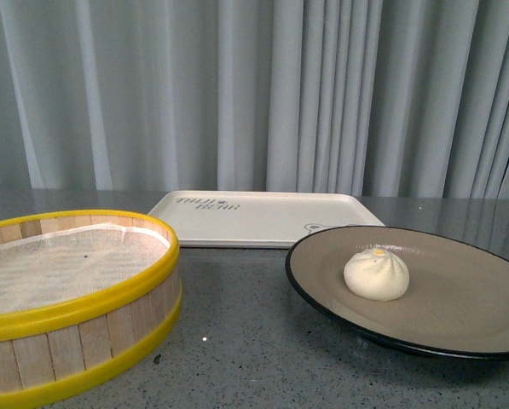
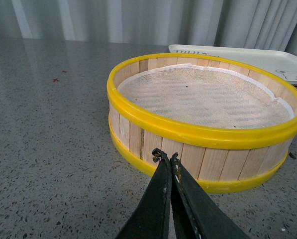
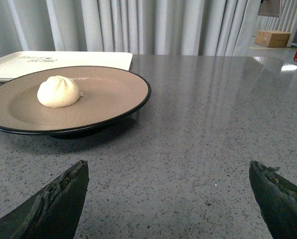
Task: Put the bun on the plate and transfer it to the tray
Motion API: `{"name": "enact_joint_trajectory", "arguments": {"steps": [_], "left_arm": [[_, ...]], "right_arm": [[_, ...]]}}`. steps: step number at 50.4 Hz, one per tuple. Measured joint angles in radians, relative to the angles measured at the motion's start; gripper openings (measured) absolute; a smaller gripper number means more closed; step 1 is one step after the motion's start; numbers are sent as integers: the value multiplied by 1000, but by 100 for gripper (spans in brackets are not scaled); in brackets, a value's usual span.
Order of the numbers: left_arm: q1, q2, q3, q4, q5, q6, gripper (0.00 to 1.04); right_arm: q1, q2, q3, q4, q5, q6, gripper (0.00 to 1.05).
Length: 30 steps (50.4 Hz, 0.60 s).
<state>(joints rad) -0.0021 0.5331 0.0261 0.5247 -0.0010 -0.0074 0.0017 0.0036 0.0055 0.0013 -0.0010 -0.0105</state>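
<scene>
The cream-white bun (image 1: 376, 273) sits on the tan plate (image 1: 476, 298) with a black rim, at the right of the front view. The cream-white tray (image 1: 263, 217) lies behind the plate, empty. In the right wrist view the bun (image 3: 58, 91) rests on the plate (image 3: 113, 94), with the tray (image 3: 58, 62) beyond. My right gripper (image 3: 168, 172) is open and empty, low over the table, short of the plate. My left gripper (image 2: 166, 157) is shut and empty, just before the steamer basket's wall. Neither gripper shows in the front view.
A wooden steamer basket (image 1: 66, 324) with yellow rims and a white cloth liner stands at the left, empty; it also shows in the left wrist view (image 2: 208, 139). The grey speckled table (image 1: 254, 341) runs back to a grey curtain. A cardboard box (image 3: 272, 38) sits far off.
</scene>
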Motion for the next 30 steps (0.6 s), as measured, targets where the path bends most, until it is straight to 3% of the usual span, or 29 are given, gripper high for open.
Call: {"name": "enact_joint_trajectory", "arguments": {"steps": [30], "left_arm": [[0,-261,0,-250,0,0,4]], "right_arm": [[0,0,0,0,0,0,96]]}}
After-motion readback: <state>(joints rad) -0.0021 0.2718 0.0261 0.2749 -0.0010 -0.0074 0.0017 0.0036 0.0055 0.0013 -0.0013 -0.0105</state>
